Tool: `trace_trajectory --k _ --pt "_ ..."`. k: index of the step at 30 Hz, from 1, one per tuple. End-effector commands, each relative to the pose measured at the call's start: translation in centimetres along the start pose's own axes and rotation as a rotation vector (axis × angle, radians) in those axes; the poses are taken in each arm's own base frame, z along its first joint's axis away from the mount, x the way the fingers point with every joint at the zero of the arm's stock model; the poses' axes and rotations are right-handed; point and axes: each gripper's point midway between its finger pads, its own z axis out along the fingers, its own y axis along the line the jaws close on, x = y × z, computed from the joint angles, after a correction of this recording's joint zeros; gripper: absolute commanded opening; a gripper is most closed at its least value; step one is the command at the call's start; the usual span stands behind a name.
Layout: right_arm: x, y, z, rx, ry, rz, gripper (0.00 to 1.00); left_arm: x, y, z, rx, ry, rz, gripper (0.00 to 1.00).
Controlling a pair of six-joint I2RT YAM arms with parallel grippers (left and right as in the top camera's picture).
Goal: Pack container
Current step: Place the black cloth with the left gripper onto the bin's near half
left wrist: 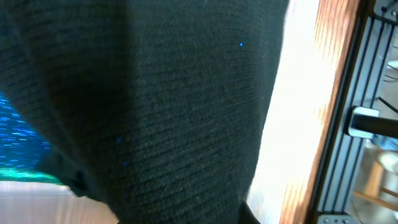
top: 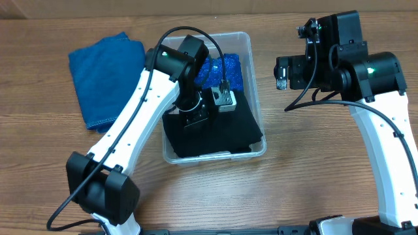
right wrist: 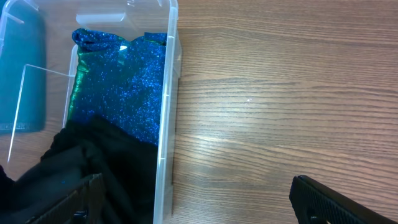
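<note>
The clear container (top: 256,78) stands mid-table. Inside it, a sparkly blue cloth (top: 225,72) lies at the far end and a black cloth (top: 215,134) fills the near end. My left gripper (top: 196,114) is down inside the container, in the black cloth. That cloth (left wrist: 155,93) fills the left wrist view, bunched against one visible fingertip. My right gripper (top: 282,73) is open and empty above the table, right of the container. The right wrist view shows its fingers (right wrist: 193,205) astride the container wall (right wrist: 166,124).
A folded plain blue cloth (top: 104,72) lies on the wooden table left of the container. The right wrist view shows it through the clear wall (right wrist: 22,74). Bare wood (right wrist: 280,93) lies right of the container. A metal frame (left wrist: 367,124) stands beyond the table edge.
</note>
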Motion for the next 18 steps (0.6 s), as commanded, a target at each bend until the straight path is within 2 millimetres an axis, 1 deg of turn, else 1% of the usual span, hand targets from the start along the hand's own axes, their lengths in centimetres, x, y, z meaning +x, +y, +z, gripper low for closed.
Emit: trace_trajectory --k 1,2,5,6,7,8,9,10,12,13,14,15,16,17,18 --pt "-0.4 -0.2 -0.6 0.009 -0.025 0.007 1.0 1.4 0.3 2.0 0.035 0.079 -0.027 0.04" --pt "-0.4 -0.2 -0.6 0.009 -0.025 0.007 1.0 1.8 0.6 2.6 0.031 0.096 -0.043 0.04" --pt "-0.4 -0.2 -0.6 0.009 -0.025 0.007 1.0 1.9 1.3 4.4 0.022 0.087 -0.045 0.04" --pt "-0.4 -0.2 -0.6 0.009 -0.025 0.007 1.0 1.9 1.6 5.0 0.014 0.081 -0.06 0.2" --pt "-0.4 -0.3 -0.6 0.014 -0.026 0.007 1.0 2.0 1.8 5.5 0.008 0.076 -0.08 0.31" --pt "-0.4 -0.8 -0.7 0.044 -0.029 0.007 1.0 2.0 2.1 5.9 -0.001 0.069 -0.093 0.51" --pt "-0.5 -1.6 -0.7 0.086 -0.036 0.025 1.0 1.6 2.6 6.0 -0.018 0.054 -0.122 0.82" --pt "-0.7 -2.8 -0.9 0.149 -0.047 0.076 1.0 1.2 3.1 5.6 -0.047 0.04 -0.165 1.0" --pt "-0.9 -5.6 -1.3 0.227 -0.066 0.183 1.0 1.1 5.0 3.7 -0.163 0.054 -0.261 1.0" --pt "-0.8 -7.3 -1.5 0.249 -0.071 0.243 1.0 0.8 6.1 2.3 -0.235 0.052 -0.32 1.0" --pt "-0.7 -8.8 -1.7 0.262 -0.071 0.295 1.0 0.4 7.1 0.5 -0.314 0.043 -0.386 1.0" --pt "-0.5 -9.7 -1.8 0.248 -0.065 0.329 1.0 0.0 7.7 -1.4 -0.372 0.022 -0.449 1.0" --pt "-0.2 -10.6 -1.9 0.213 -0.057 0.375 1.0 -0.8 7.6 -3.2 -0.4 -0.022 -0.513 1.0" --pt "-0.1 -11.1 -2.0 0.199 -0.056 0.398 1.0 -1.8 7.0 -4.7 -0.397 -0.076 -0.575 1.0" --pt "0.0 -11.6 -2.1 0.196 -0.057 0.413 1.0 -2.6 6.5 -5.3 -0.379 -0.107 -0.594 1.0"
